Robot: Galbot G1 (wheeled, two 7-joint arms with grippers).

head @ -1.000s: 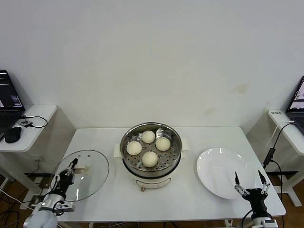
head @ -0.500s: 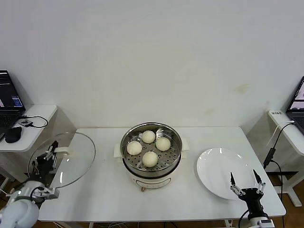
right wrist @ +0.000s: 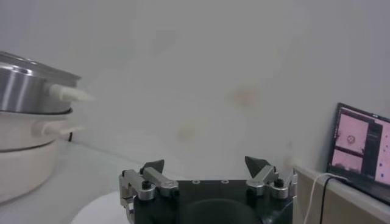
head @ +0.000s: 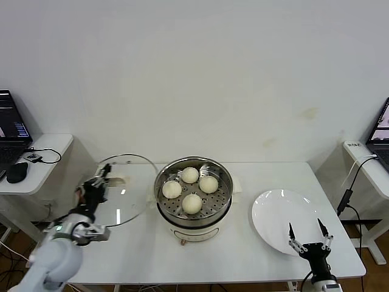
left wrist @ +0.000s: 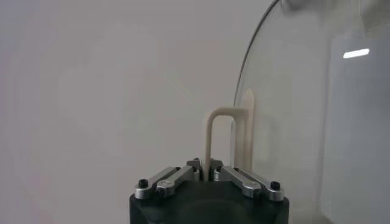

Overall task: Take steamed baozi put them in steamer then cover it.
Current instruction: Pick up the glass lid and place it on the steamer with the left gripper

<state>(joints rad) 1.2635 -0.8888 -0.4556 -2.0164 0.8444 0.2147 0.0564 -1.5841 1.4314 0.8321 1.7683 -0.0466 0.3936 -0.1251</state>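
Four cream-white baozi (head: 191, 202) sit on the perforated tray inside the steel steamer (head: 160, 190) at the table's middle. My left gripper (head: 96, 187) is shut on the cream handle (left wrist: 218, 137) of the clear glass cover (head: 127, 194), holding it tilted in the air just left of the steamer. In the left wrist view the glass (left wrist: 304, 122) stands on edge beside the handle. My right gripper (head: 307, 236) is open and empty at the table's front right, by the white plate (head: 285, 218). The steamer's side also shows in the right wrist view (right wrist: 27, 91).
A side table with a laptop (head: 11, 128) and mouse (head: 15, 173) stands at the far left. Another laptop (head: 380, 131) and cables are on a stand at the far right. The white wall is close behind the table.
My left gripper has lifted the cover off the table's left end, swung it out left, then carried it right and up toward the steamer. The right gripper has drifted slightly left.
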